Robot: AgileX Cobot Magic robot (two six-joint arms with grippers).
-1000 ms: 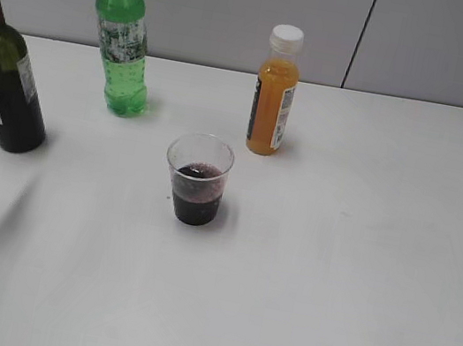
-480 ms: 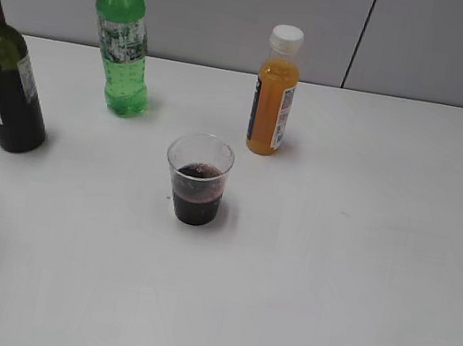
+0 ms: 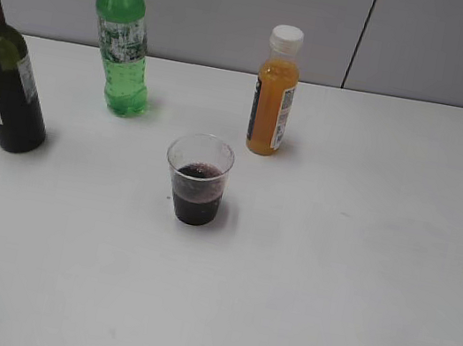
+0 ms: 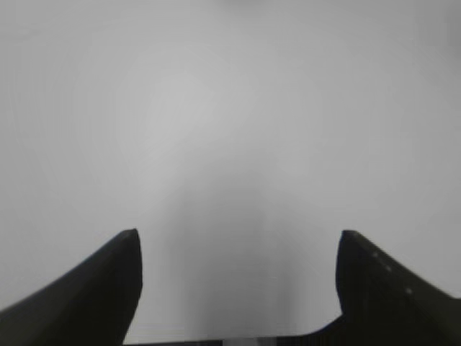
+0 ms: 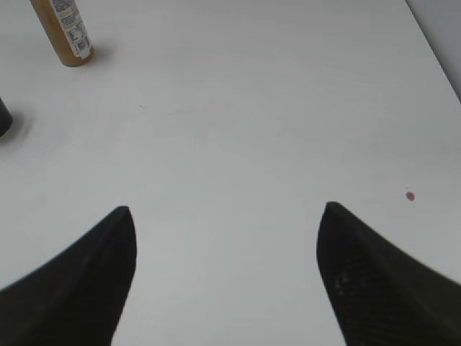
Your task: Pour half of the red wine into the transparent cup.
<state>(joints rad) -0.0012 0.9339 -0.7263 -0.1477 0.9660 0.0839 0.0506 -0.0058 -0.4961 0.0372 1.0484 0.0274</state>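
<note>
The dark wine bottle [image 3: 4,88] with maroon neck foil and a white label stands upright at the table's left edge. The transparent cup [image 3: 197,179] stands mid-table, about half full of dark red wine. Neither gripper shows in the exterior view. In the left wrist view my left gripper [image 4: 238,241] is open and empty over bare white table. In the right wrist view my right gripper [image 5: 225,216] is open and empty over bare table; the cup's dark base [image 5: 3,119] shows at the left edge.
A green plastic soda bottle [image 3: 123,36] stands at the back left. A small orange juice bottle [image 3: 275,91] stands behind the cup and also shows in the right wrist view [image 5: 63,30]. A small red spot [image 5: 410,195] lies on the white table [image 3: 361,250].
My left gripper, beside the wine bottle one second ago, has drawn back out of the exterior view. The bottle stands alone. The cup and other bottles have not moved.
</note>
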